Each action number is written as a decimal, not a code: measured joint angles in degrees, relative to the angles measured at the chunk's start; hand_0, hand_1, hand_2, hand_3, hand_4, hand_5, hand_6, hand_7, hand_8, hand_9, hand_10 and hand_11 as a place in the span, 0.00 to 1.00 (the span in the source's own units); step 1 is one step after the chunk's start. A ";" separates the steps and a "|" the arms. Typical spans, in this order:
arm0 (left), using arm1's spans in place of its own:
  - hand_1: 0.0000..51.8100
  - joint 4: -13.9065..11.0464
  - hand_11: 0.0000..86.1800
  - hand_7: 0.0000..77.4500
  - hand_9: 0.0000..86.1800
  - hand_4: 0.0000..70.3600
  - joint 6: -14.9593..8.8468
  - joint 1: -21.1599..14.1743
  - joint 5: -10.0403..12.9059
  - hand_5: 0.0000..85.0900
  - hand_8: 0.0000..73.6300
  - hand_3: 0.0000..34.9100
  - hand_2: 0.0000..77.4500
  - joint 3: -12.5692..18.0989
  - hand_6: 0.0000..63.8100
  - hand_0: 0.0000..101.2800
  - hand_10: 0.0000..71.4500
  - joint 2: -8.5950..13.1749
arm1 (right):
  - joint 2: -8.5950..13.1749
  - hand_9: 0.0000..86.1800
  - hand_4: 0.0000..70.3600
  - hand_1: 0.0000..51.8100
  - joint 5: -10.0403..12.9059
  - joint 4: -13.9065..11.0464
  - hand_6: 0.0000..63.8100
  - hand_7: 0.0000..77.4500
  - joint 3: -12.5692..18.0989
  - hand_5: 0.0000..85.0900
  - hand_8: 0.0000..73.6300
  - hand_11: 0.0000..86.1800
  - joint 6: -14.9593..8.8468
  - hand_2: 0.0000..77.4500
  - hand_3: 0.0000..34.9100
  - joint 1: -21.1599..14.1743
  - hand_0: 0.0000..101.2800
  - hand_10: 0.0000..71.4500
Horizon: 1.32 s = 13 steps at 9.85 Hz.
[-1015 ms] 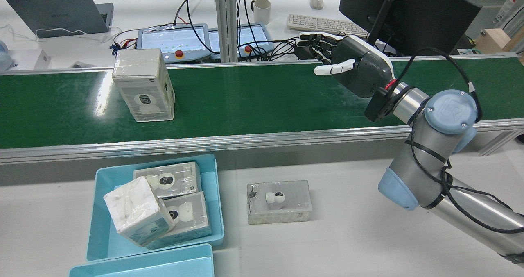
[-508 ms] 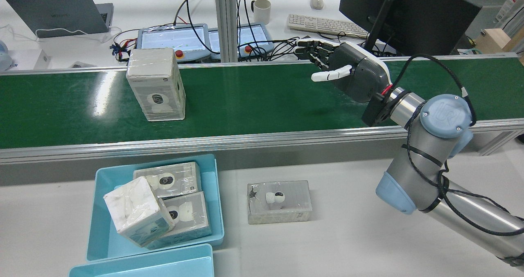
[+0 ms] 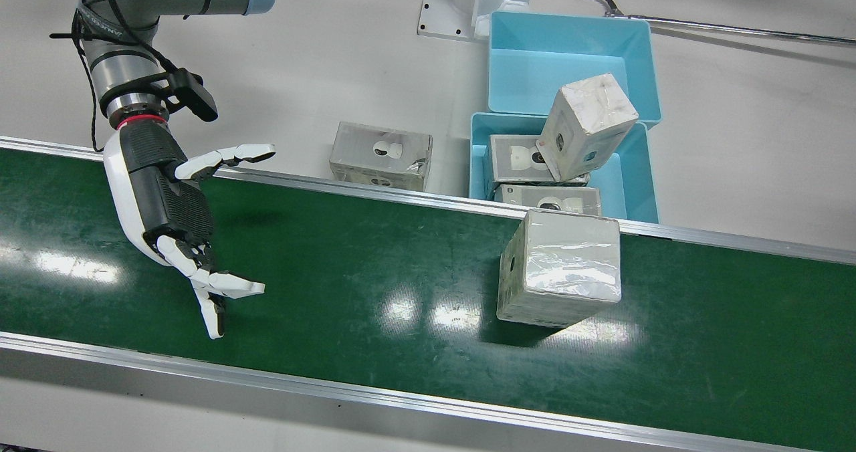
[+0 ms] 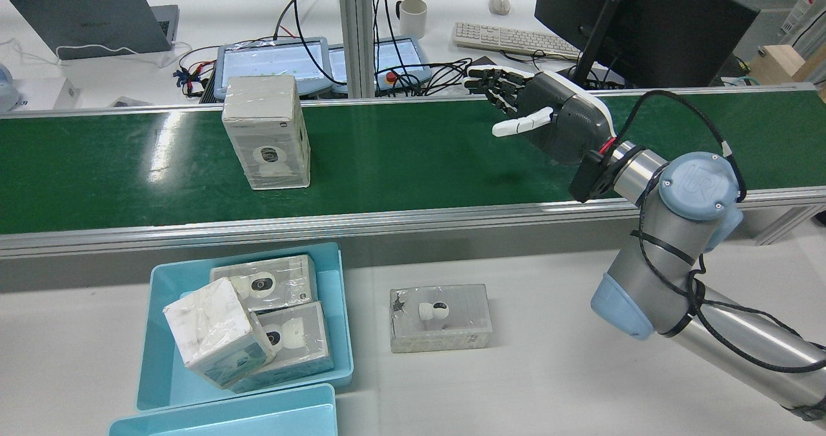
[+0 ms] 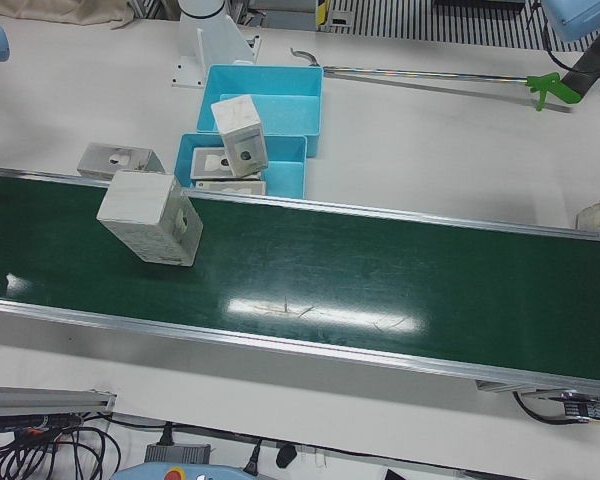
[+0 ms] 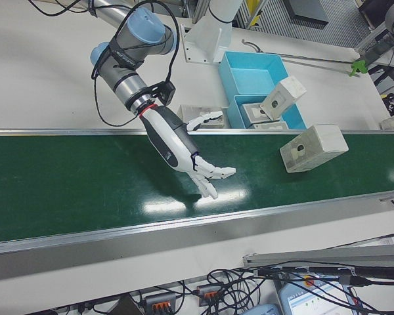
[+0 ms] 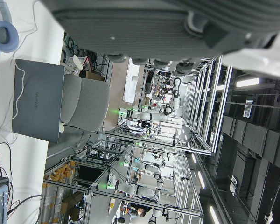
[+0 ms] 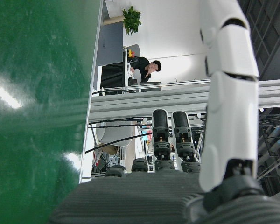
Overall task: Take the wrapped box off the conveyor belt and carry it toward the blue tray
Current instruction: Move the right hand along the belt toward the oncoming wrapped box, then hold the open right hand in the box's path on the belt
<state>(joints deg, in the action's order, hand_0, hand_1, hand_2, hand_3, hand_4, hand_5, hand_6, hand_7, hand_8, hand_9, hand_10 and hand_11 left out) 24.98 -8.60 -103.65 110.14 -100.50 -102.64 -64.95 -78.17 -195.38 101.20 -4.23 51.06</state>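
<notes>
The wrapped box (image 3: 558, 268) stands upright on the green conveyor belt (image 3: 374, 265); it also shows in the rear view (image 4: 266, 133) and in the left-front view (image 5: 150, 215). My right hand (image 3: 174, 218) hovers over the belt with its fingers spread, empty, well apart from the box; it also shows in the rear view (image 4: 548, 117) and in the right-front view (image 6: 177, 147). The blue tray (image 4: 155, 333) beside the belt holds three wrapped boxes. Of my left hand (image 7: 168, 23) only the dark palm shows, in its own view.
A second blue tray (image 3: 568, 57) stands empty behind the first. Another wrapped box (image 4: 440, 318) lies flat on the white table. Metal rails (image 4: 387, 220) run along both belt edges. A monitor, a keyboard and control panels stand beyond the belt.
The wrapped box has ridden the belt to the right in the rear view, closer to my right hand. The right hand has shifted slightly and stays open.
</notes>
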 joint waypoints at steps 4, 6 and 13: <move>0.00 0.00 0.00 0.01 0.00 0.00 0.00 0.00 0.00 0.01 0.01 0.00 0.01 0.00 0.00 0.00 0.01 0.00 | -0.04 0.04 0.25 0.24 0.03 -0.08 0.13 0.34 -0.02 0.23 0.01 0.02 -0.07 0.15 0.05 0.00 0.47 0.00; 0.00 0.00 0.00 0.01 0.00 0.00 0.00 0.00 0.00 0.01 0.01 0.00 0.01 0.00 0.00 0.00 0.01 0.00 | -0.13 0.04 0.26 0.27 0.03 -0.09 0.13 0.34 -0.04 0.23 0.01 0.02 -0.07 0.17 0.06 0.00 0.47 0.01; 0.00 0.00 0.01 0.01 0.00 0.00 0.00 0.00 0.00 0.01 0.01 0.00 0.01 0.00 0.00 0.00 0.00 0.00 | -0.27 0.04 0.25 0.26 -0.26 -0.36 0.12 0.32 -0.26 0.23 0.01 0.02 -0.97 0.16 0.06 0.33 0.47 0.00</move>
<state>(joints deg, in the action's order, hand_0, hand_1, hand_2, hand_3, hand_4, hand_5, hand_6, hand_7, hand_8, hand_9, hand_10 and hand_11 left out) 24.98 -8.60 -103.64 110.14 -100.51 -102.64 -65.22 -78.42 -195.75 100.93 -5.20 51.39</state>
